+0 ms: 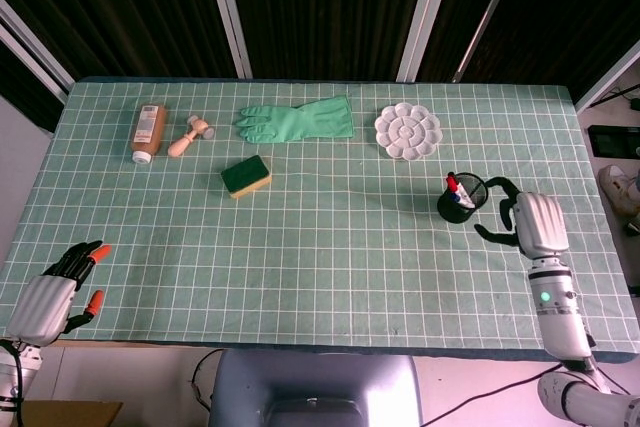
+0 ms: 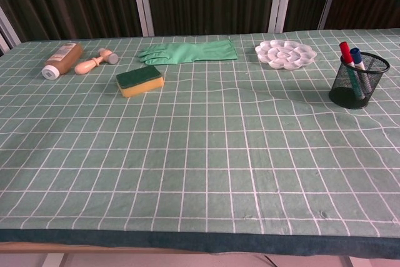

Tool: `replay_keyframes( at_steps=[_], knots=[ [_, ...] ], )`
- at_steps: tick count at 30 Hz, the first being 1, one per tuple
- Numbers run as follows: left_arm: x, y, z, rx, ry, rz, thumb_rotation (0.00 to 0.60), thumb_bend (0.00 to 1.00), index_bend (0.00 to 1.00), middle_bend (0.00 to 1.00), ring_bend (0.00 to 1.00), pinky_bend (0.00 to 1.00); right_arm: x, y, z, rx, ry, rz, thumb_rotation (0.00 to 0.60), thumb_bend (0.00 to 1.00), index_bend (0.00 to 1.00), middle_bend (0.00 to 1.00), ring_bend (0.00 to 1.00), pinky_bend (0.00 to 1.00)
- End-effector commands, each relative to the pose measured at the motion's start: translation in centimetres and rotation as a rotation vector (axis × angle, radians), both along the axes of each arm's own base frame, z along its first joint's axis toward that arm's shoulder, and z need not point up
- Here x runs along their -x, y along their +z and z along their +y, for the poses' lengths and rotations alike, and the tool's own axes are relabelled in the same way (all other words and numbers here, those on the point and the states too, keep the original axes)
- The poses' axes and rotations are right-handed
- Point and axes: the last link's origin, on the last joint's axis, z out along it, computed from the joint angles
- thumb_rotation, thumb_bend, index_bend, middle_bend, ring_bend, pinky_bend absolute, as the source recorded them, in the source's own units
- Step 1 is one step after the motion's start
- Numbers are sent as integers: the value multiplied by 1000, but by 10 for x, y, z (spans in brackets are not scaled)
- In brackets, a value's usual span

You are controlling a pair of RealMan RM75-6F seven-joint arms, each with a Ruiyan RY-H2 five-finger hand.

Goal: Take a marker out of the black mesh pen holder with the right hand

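The black mesh pen holder stands upright on the right side of the green grid mat. Two markers lean inside it, one with a red cap and one with a blue cap. In the head view my right hand hovers just right of the holder, fingers apart and curled toward it, holding nothing and not touching it. My left hand hovers at the near left table edge, fingers loosely curled, empty. The chest view shows neither hand.
Along the far side lie a brown bottle, a small wooden mallet, a green rubber glove and a white paint palette. A yellow-green sponge sits left of centre. The table edge runs close behind my right hand.
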Motion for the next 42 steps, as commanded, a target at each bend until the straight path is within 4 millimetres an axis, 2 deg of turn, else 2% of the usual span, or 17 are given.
replay_keyframes(
  at_steps=[1, 7, 13, 30, 42],
  knots=[
    [0, 0, 0, 0, 4, -4, 600, 475, 149, 97, 94, 359, -3, -11, -21, -22, -20, 24, 600, 307, 494, 1000, 1000, 1000],
    [0, 1, 0, 0, 2, -5, 600, 476, 149, 98, 94, 360, -5, -29, -39, -73, -44, 41, 600, 405, 507, 1000, 1000, 1000],
    [0, 1, 0, -1, 4, -6, 600, 476, 149, 99, 95, 360, -5, -41, -44, -97, -46, 54, 600, 459, 520, 1000, 1000, 1000],
    [0, 0, 0, 4, 5, -5, 600, 475, 149, 99, 96, 360, 8, -55, -56, -86, -56, 57, 600, 559, 572, 1000, 1000, 1000],
    [0, 0, 1, 9, 6, -6, 600, 476, 150, 99, 96, 360, 10, -66, -58, -117, -52, 64, 600, 565, 576, 1000, 1000, 1000]
  ],
)
